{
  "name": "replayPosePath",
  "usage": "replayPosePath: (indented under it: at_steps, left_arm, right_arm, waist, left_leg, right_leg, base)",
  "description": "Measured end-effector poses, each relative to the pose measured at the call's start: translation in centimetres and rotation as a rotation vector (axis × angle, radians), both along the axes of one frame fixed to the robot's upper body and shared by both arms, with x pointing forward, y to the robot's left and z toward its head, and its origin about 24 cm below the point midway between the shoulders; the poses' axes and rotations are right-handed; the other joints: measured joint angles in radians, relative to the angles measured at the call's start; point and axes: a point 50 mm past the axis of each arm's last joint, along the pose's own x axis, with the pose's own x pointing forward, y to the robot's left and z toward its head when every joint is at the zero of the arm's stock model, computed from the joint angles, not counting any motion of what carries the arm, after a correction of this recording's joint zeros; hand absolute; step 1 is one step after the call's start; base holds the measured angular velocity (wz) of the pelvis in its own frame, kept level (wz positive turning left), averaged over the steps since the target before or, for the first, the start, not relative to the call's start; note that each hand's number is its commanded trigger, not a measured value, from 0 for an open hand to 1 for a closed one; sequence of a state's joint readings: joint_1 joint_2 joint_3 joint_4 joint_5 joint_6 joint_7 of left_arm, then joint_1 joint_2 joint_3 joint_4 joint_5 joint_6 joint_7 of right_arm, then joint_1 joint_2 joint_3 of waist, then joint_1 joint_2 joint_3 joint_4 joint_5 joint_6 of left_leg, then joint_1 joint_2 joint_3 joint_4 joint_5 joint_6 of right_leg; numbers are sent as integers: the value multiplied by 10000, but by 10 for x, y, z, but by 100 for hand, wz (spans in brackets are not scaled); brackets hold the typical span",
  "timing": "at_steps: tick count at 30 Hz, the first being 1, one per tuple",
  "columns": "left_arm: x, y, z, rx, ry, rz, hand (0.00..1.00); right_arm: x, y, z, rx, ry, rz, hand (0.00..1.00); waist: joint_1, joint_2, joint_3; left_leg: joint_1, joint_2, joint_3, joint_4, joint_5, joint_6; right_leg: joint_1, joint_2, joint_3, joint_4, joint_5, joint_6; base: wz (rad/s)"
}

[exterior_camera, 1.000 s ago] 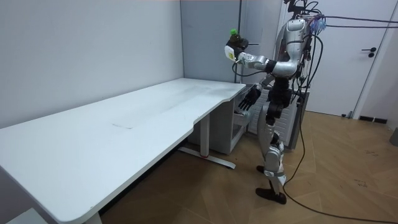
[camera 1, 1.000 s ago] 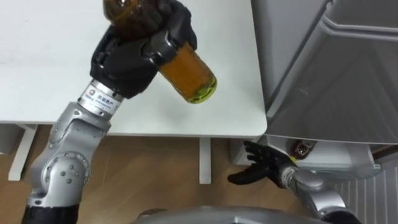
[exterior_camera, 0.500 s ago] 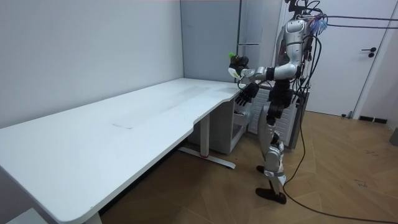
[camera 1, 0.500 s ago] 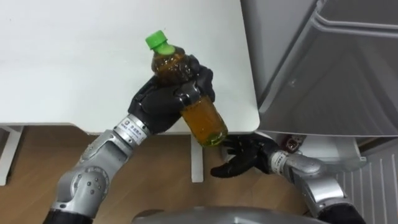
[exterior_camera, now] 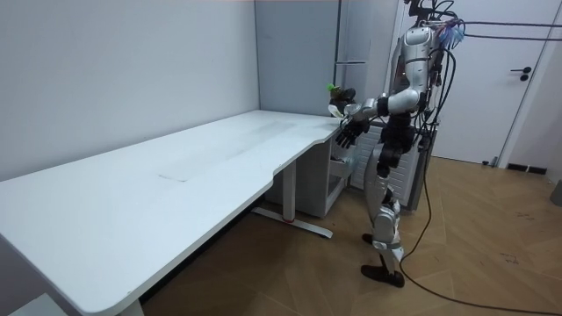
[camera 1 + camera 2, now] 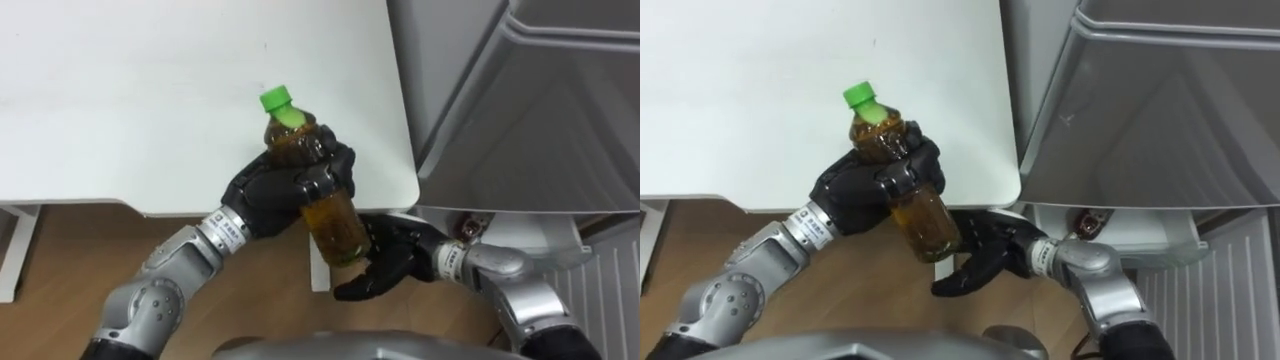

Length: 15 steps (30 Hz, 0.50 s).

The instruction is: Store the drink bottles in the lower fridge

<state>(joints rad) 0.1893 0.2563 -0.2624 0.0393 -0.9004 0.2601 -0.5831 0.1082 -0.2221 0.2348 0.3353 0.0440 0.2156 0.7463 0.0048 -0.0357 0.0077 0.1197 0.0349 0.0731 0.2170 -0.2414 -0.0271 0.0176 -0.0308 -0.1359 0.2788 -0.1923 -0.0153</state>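
One table (image 6: 120,100) spans 10 o'clock. Over its near corner the left hand (image 6: 268,190) is curled round the bottle (image 6: 335,222) of amber drink, green cap tilted toward 11 o'clock. At 5 o'clock the right hand (image 6: 388,268) is spread wide and empty, just under the base. The fridge (image 6: 520,110) stands at 2 o'clock. Step in hand: transport, probably a hand-over. Next move: support the base, then lower toward the bottom compartment.
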Motion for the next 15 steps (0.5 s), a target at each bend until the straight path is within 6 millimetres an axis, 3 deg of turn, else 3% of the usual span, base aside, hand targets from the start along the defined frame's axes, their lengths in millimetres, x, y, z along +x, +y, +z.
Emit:
replayPosePath:
  at_steps: [5,15]
  left_arm:
    - [-8,-4,-14,11,611,-366,100]
    - [-13,2,-18,558,755,-766,100]
  right_arm:
    - [0,1,3,368,28,152,0]
    - [-1,-3,3,369,141,425,0]
  waist:
    - [-84,-41,6]
    - [-278,16,49]
  left_leg:
    - [-91,2,63,81,-1,2]
    - [-384,32,141,207,2,9]
  right_leg:
    - [-67,-19,-19,12,-9,-6]
    - [-369,16,6,152,5,-30]
  base:
    - [0]
    - [1]
